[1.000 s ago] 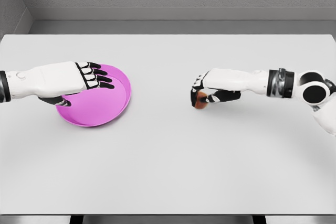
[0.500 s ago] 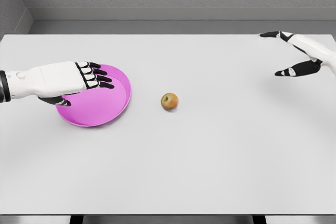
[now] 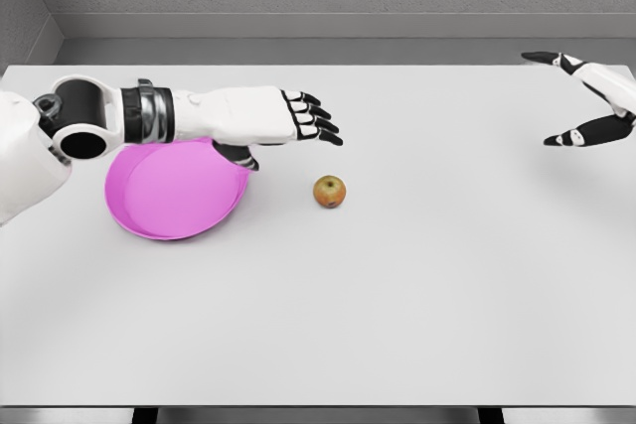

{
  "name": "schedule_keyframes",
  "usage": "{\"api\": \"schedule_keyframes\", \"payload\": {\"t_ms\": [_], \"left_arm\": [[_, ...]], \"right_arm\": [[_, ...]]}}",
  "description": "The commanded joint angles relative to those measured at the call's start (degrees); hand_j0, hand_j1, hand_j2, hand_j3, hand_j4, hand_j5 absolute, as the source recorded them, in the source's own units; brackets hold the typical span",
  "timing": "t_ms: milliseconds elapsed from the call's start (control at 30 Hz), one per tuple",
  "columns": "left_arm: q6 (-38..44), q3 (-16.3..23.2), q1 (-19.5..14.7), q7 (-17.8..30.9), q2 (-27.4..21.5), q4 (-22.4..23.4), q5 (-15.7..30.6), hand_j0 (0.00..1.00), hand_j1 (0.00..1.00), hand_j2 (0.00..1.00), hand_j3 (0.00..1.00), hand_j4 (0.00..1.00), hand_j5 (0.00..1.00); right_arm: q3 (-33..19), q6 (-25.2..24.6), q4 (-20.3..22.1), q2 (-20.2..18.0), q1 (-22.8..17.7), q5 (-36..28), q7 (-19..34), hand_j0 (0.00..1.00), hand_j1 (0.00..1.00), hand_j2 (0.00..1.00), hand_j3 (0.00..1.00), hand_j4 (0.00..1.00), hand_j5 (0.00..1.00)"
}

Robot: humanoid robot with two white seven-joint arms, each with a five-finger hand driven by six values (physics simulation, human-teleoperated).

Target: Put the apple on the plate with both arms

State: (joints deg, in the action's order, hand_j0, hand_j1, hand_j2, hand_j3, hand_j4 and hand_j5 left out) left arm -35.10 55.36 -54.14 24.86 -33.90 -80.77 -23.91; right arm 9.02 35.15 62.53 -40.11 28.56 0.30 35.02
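— Where is your apple?

— Your apple sits upright on the white table, just right of the pink plate and apart from its rim. Nothing touches it.

— And your left hand?

— Your left hand reaches in from the left, its forearm crossing above the plate's far edge. The fingers are stretched out flat and slightly spread, their dark tips pointing right. The thumb hangs down below the palm, near the plate's right rim. The hand holds nothing. Its fingertips stand straight behind the apple, near it but clear of it.

— What of the right one?

— Your right hand shows at the picture's right edge, over the table's far right corner, well apart from the apple. You see it only in part: one dark-tipped finger points left at the top, and another digit points left lower down, with a wide gap between them. It is spread open and grasps nothing.

— And the plate itself?

— The plate lies flat on the table's left half, with nothing in it.
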Motion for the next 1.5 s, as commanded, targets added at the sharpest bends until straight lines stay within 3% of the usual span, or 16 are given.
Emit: {"api": "schedule_keyframes", "payload": {"t_ms": [0, 333, 400, 500, 1100, 1467], "left_arm": [[0.1, 2.56, 0.0, 0.19, 2.96, 2.99, 0.09, 1.0, 1.0, 1.0, 1.0, 1.0, 1.0], [0.1, 3.79, 0.0, 0.19, 4.72, 3.51, -1.76, 1.0, 1.0, 1.0, 1.0, 1.0, 1.0], [0.1, 6.08, -0.61, 0.1, 6.65, 5.89, -1.85, 1.0, 1.0, 1.0, 1.0, 1.0, 1.0], [0.1, 7.05, -0.7, 0.1, 6.92, 5.97, -1.85, 1.0, 1.0, 1.0, 1.0, 1.0, 1.0], [0.1, 7.05, -1.14, -0.34, 11.31, 14.06, -4.04, 1.0, 1.0, 1.0, 1.0, 1.0, 1.0], [0.1, 7.13, -1.14, -0.34, 12.54, 15.73, -5.27, 0.96, 0.96, 0.96, 0.96, 0.96, 0.96]], "right_arm": [[-0.4, -0.15, 0.22, 0.03, 0.0, -0.48, -0.02, 1.0, 1.0, 1.0, 1.0, 1.0, 1.0], [0.12, -0.15, 1.01, -0.06, 1.23, -0.48, -0.02, 1.0, 1.0, 1.0, 1.0, 1.0, 1.0], [0.12, -0.15, 1.1, -0.06, 1.32, -0.48, -0.02, 1.0, 1.0, 1.0, 1.0, 1.0, 1.0], [0.65, -0.15, 1.1, -0.06, 1.32, -0.48, -0.02, 1.0, 1.0, 1.0, 1.0, 1.0, 1.0], [1.09, -0.15, 1.1, -0.06, 1.32, -0.48, -0.02, 1.0, 1.0, 1.0, 1.0, 1.0, 1.0], [1.44, -0.15, 1.1, -0.06, 1.23, -0.48, -0.02, 1.0, 1.0, 1.0, 1.0, 1.0, 1.0]]}}
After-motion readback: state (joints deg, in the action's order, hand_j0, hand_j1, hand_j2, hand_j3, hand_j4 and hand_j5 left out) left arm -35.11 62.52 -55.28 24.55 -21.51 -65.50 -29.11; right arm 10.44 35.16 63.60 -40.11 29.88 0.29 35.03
